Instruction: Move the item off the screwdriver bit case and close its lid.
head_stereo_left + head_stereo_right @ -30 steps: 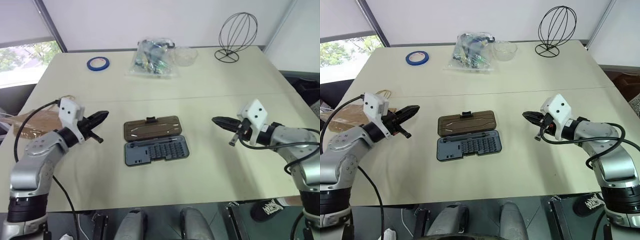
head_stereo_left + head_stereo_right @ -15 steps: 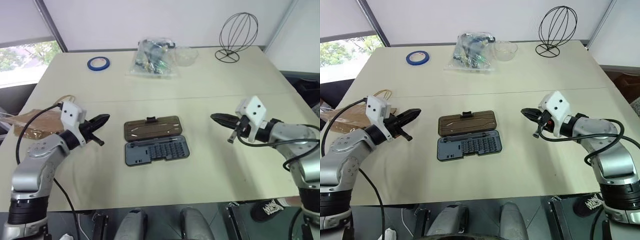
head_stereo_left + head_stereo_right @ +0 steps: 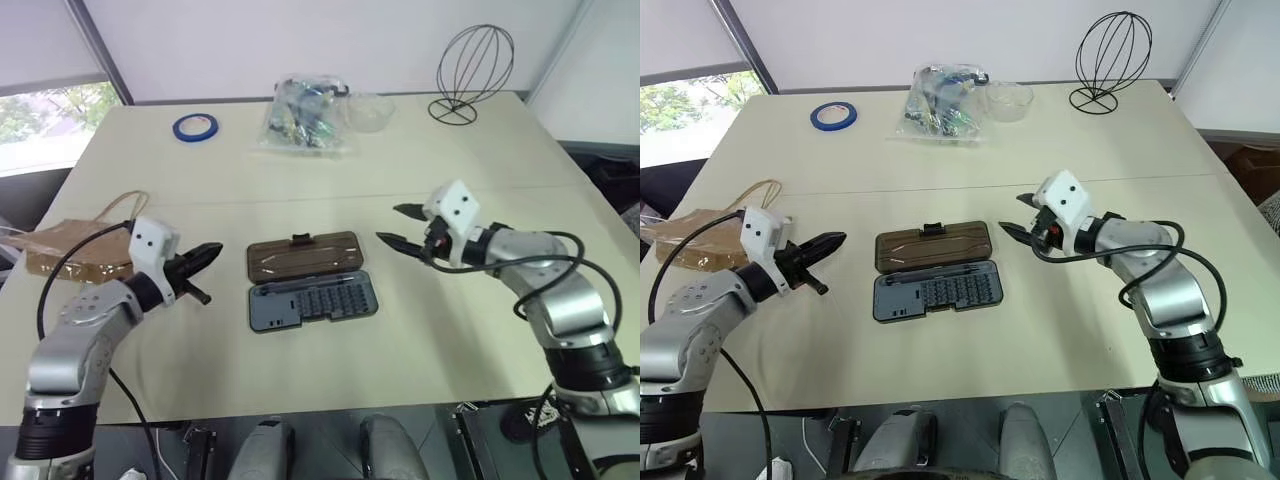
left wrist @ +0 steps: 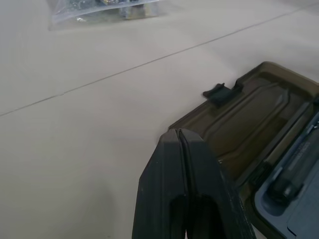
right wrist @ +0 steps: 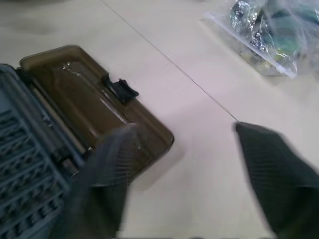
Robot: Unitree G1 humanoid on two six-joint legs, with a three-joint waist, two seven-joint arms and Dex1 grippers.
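The screwdriver bit case (image 3: 312, 301) lies open at the table's middle, its dark grey tray with rows of bits nearest me. The lid (image 3: 304, 256), smoky brown, lies flat on the far side of the tray with its black latch tab (image 3: 300, 240) on the far edge. Nothing rests on the tray or the lid, and I cannot tell which object is the item. My left gripper (image 3: 213, 250) is shut and empty, just left of the lid, pointing at it. My right gripper (image 3: 394, 227) is open and empty, just right of the lid. The right wrist view shows the lid (image 5: 94, 104) between its fingers (image 5: 107, 164).
A clear plastic bag (image 3: 305, 115) of small parts, a clear bowl (image 3: 370, 110), a blue tape roll (image 3: 195, 127) and a black wire stand (image 3: 473, 70) sit along the table's far side. A brown paper bag (image 3: 75, 255) lies at the left edge.
My right gripper has swung left and forward to the lid's right end and has opened. My left gripper has sunk slightly and stays shut.
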